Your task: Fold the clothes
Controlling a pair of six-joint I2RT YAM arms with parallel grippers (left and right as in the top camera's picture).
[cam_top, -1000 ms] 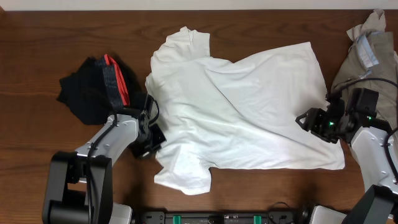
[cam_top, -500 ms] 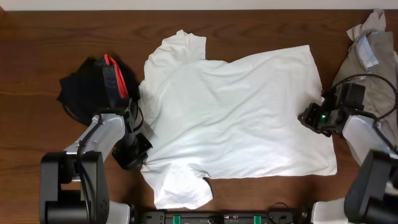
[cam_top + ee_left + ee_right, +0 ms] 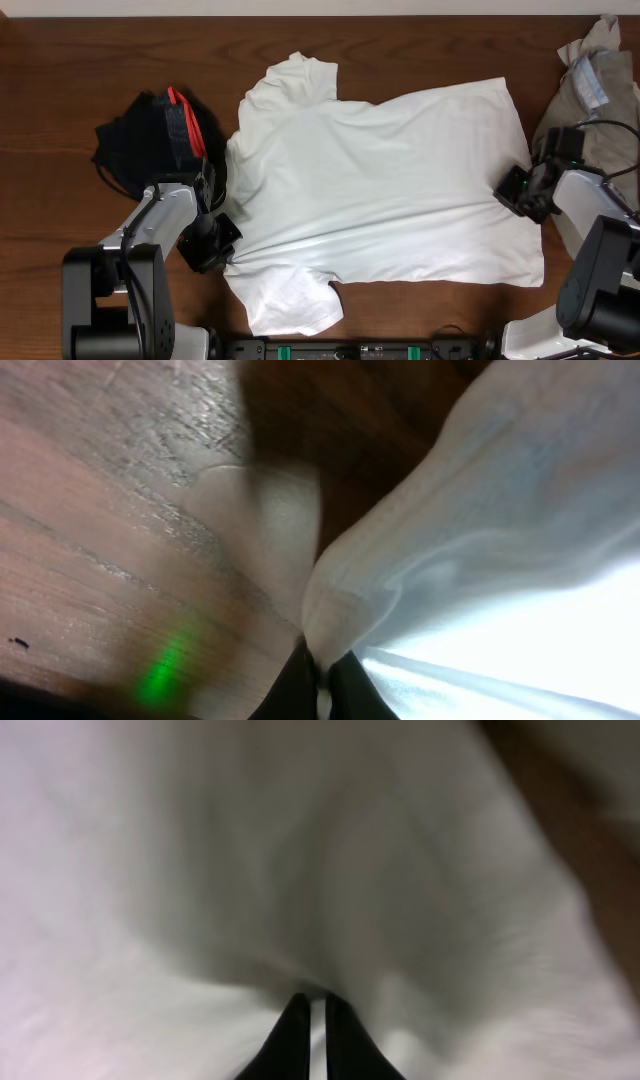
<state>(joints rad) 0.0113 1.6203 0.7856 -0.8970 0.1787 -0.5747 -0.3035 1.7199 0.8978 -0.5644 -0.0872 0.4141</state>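
Note:
A white T-shirt (image 3: 375, 190) lies spread across the middle of the table, collar to the left, hem to the right. My left gripper (image 3: 222, 243) is shut on the shirt's left edge near the lower sleeve; in the left wrist view its gripper (image 3: 322, 672) pinches a fold of white T-shirt (image 3: 480, 540). At the shirt's right hem my right gripper (image 3: 512, 190) is shut on the cloth; the right wrist view shows that gripper (image 3: 310, 1005) closed with a thin strip of white T-shirt (image 3: 250, 870) between the tips.
A black garment with a grey-and-red band (image 3: 155, 140) lies bunched at the left, just behind my left arm. A khaki-beige garment (image 3: 590, 90) is heaped at the right edge behind my right arm. Dark wooden table (image 3: 60, 220) surrounds the shirt.
The right gripper has closed on the shirt's right hem. The left gripper pulled the shirt's left edge leftward and toward the front. The shirt now lies flatter and more stretched out.

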